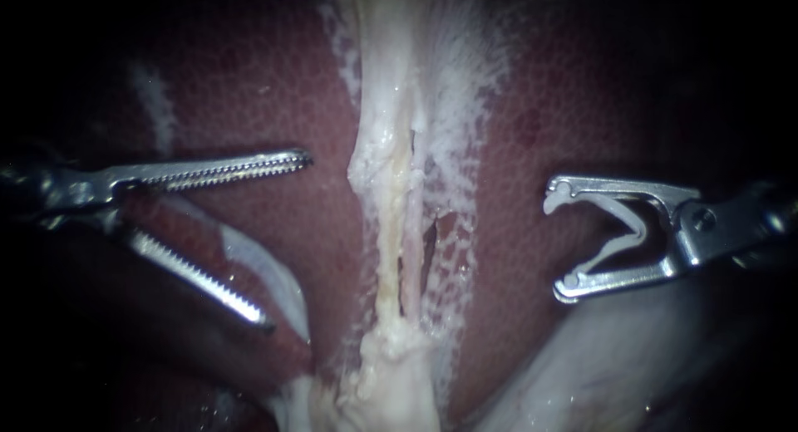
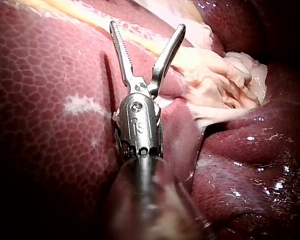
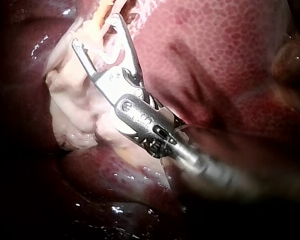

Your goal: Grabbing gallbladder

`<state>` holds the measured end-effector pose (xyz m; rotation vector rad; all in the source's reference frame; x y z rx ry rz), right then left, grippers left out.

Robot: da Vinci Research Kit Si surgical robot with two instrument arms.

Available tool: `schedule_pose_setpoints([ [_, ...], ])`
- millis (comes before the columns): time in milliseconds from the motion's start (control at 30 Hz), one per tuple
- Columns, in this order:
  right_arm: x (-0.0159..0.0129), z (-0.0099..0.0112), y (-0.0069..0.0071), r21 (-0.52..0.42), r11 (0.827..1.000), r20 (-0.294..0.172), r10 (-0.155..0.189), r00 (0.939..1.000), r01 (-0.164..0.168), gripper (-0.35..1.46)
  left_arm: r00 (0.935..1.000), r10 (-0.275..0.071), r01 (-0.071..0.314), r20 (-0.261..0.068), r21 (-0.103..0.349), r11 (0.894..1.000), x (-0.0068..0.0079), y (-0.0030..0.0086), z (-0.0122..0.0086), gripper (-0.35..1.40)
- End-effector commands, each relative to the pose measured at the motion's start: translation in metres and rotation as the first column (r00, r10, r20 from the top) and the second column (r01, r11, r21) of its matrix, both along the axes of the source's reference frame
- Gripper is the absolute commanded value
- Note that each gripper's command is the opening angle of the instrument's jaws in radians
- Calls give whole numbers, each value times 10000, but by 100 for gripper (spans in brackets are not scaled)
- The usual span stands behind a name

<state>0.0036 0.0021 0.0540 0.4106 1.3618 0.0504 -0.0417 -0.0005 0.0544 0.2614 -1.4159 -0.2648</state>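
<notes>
My left instrument (image 1: 287, 241) comes in from the left with its two toothed jaws open and nothing between them. They hover over the dark red liver (image 1: 274, 91), beside a thin white fold (image 1: 270, 270). In the left wrist view the left instrument (image 2: 146, 27) points at the pale strand, with crumpled pale tissue (image 2: 215, 80) beside it. My right instrument (image 1: 559, 241) stands to the right of the strand. Its jaws are spread wide with an open white clip (image 1: 619, 220) seated between them. In the right wrist view the right instrument (image 3: 96, 30) hangs over pale lumpy tissue (image 3: 75, 105).
A pale stringy strand (image 1: 391, 199) runs down the middle between liver lobes, with white webby film (image 1: 453, 149) on its right side. It ends in a pale lump (image 1: 391, 382). A smooth greyish bulge (image 1: 598, 365) lies under the right instrument.
</notes>
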Motion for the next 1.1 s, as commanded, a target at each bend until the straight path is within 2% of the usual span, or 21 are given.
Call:
schedule_pose_setpoints([
  [33,0,0,0,0,10000,-1,-3,10000,3,59,10000,0,0,-4,0,10000,0,0,0,111],
  [233,0,0,0,0,10000,-1,-3,10000,3,59,10000,-24,24,-14,10,10000,0,2,-2,111],
  [367,0,0,0,0,10000,-1,-3,10000,3,59,9996,-255,255,-153,-4,9997,0,4,-5,113],
  [500,0,0,0,0,10000,-1,-3,10000,3,59,9972,-656,669,-358,385,9970,1,7,-9,113],
  [633,0,0,0,0,10000,-1,-3,10000,3,59,9915,-1132,1188,-641,908,9888,-2,10,-9,111],
  [867,0,0,0,-1,10000,-3,-6,10000,6,59,9830,-1346,1524,-1250,1455,9775,-20,16,-5,105],
  [1000,0,-1,0,-1,10000,-4,-7,10000,7,59,9790,-1337,1600,-1537,1735,9717,-30,18,-2,88],
  [1100,0,-1,0,-1,10000,-4,-7,10000,7,59,9770,-1334,1638,-1666,1843,9691,-35,21,1,83],
])
